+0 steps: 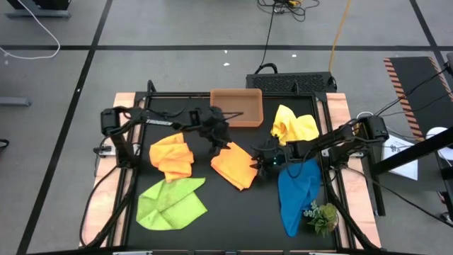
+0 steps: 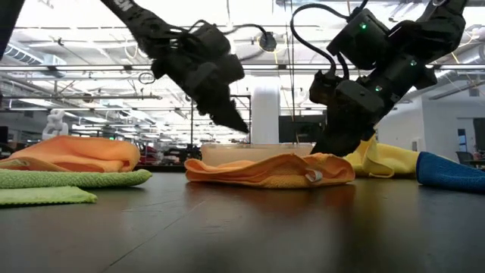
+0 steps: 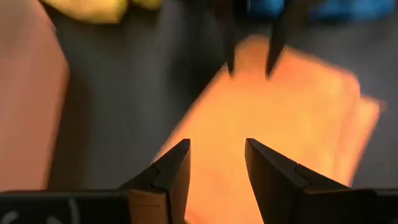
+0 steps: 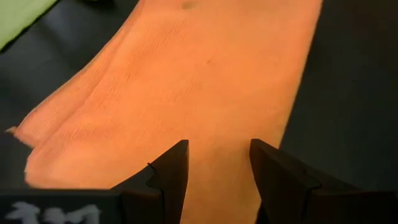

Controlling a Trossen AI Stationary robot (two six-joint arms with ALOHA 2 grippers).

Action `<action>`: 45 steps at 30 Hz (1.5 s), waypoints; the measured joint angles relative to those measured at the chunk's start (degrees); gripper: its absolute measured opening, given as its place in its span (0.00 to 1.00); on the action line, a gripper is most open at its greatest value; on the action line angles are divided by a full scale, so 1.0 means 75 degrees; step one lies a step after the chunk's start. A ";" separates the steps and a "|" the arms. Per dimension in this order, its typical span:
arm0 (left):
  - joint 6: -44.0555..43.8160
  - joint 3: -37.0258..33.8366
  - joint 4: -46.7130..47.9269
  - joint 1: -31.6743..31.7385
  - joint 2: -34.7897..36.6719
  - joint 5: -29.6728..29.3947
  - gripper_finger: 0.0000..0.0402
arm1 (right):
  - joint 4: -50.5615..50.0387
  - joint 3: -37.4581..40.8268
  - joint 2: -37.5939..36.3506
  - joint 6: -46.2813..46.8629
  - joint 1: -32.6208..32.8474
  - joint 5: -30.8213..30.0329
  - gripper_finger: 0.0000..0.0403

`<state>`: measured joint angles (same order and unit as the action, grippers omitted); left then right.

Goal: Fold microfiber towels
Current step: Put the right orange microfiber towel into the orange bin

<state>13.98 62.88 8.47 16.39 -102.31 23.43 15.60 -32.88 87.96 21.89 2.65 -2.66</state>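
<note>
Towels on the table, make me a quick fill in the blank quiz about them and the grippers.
Both grippers hover over the ____ towel at the table's centre.
The plant sprig lies beside the ____ towel.
The left gripper has its fingers ____.
The right gripper holds ____.

Missing: orange; blue; open; nothing

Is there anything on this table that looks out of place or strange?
Only the small plant sprig: it lies at the table's near right corner, beside the blue towel, and is no cloth. The crumpled towels are simply unfolded.
</note>
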 joint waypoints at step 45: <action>0.2535 0.3525 0.3222 0.0110 -0.2620 -0.0439 0.68 | -0.0602 0.0000 -0.0510 0.0763 0.0709 -0.0017 0.41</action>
<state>32.99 89.32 32.63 17.21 -121.96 20.14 11.09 -32.88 84.14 27.62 7.97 -2.79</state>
